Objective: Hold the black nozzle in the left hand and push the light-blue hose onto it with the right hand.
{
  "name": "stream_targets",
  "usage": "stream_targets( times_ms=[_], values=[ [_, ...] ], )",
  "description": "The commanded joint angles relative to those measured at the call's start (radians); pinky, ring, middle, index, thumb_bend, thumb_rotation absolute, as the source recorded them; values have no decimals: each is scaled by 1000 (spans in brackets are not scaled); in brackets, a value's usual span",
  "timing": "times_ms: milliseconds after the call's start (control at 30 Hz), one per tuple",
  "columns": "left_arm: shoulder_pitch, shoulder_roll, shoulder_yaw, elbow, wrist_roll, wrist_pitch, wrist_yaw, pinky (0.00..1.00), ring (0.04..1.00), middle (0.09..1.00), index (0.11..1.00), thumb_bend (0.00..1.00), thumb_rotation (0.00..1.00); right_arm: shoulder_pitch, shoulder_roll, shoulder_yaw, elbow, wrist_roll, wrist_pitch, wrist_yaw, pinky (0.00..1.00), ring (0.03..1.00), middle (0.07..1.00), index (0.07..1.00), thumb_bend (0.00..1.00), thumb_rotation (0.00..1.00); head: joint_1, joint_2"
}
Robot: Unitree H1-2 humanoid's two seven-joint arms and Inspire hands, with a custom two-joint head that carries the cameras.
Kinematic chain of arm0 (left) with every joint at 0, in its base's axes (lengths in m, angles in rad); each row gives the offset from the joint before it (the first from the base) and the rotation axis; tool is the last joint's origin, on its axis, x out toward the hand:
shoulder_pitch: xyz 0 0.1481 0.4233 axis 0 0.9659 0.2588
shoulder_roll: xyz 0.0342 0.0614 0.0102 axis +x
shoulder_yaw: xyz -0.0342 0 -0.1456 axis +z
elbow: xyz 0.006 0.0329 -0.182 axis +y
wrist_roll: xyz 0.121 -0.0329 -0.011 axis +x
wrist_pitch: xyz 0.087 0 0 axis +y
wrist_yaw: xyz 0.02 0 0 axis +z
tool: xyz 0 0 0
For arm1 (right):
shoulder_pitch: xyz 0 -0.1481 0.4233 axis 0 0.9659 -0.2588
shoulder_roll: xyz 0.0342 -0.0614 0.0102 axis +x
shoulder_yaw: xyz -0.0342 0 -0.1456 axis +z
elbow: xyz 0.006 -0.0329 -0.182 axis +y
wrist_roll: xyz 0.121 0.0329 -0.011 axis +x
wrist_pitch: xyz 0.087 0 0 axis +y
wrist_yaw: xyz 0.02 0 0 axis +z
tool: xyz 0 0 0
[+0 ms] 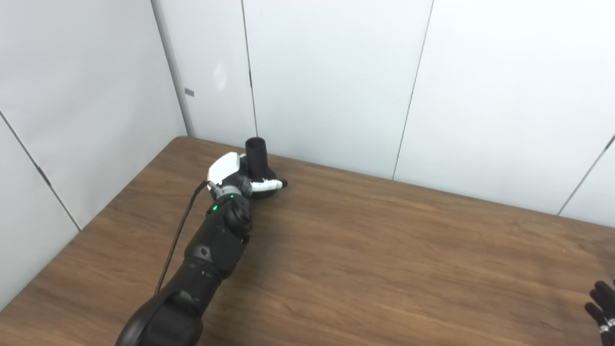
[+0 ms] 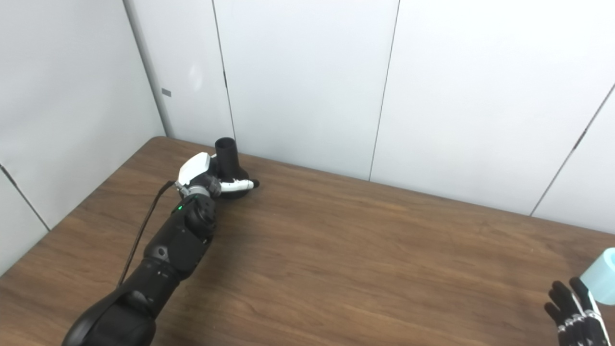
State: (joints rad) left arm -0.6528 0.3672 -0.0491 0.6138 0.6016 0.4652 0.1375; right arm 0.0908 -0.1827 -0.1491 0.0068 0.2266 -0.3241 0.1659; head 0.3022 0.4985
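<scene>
**Left hand at nozzle, right hand low at frame edge**

Right hand (image 2: 574, 312) sits nearest, bottom right corner, mostly cropped; dark fingers (image 2: 559, 294) point up and look spread, nothing visibly held. Light-blue hose (image 2: 600, 276) end shows just beside those fingertips at the right edge; contact can't be confirmed. Left arm reaches across the wooden table (image 1: 384, 250) to the far left corner. Left hand (image 1: 235, 175) is against the black nozzle (image 1: 257, 154), which stands upright on its wide base near the wall panels (image 1: 336, 72). One white finger (image 1: 269, 184) curls round the base front; whether the grip is closed, can't tell.
</scene>
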Motion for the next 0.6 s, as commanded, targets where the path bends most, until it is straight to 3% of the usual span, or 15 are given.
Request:
stream_targets(
  times_ms=[0, 100, 267, 433, 533, 567],
  values=[
    [-44, 8, 11, 9, 26, 5, 10, 925, 901, 873, 841, 873, 415, 66, 40, 14, 121, 3, -19, 1, 934, 928, 900, 943, 692, 968, 0, 2],
    [-43, 4, 15, 25, 26, 4, 56, 877, 870, 841, 791, 870, 392, 69, 34, 16, 120, -7, -18, 1, 946, 938, 904, 950, 694, 982, -2, 5],
    [-35, -9, 38, 22, -7, 3, 98, 759, 776, 734, 732, 857, 269, 76, 37, 19, 98, -24, -1, -10, 945, 932, 892, 945, 668, 1000, -2, 11],
    [-24, 1, 10, 18, -17, -18, 108, 704, 789, 741, 695, 842, 179, 79, 40, 16, 94, -26, -9, -14, 928, 915, 873, 932, 671, 995, -3, 17],
    [-18, -3, 20, 27, -46, -60, 138, 522, 601, 581, 648, 861, 65, 81, 40, 17, 89, -24, -9, -13, 933, 912, 867, 929, 663, 996, -5, 19],
    [-17, -3, 22, 29, -53, -70, 145, 500, 580, 562, 632, 863, 35, 82, 40, 17, 87, -25, -7, -12, 942, 914, 865, 932, 661, 998, -6, 20]
  ],
)
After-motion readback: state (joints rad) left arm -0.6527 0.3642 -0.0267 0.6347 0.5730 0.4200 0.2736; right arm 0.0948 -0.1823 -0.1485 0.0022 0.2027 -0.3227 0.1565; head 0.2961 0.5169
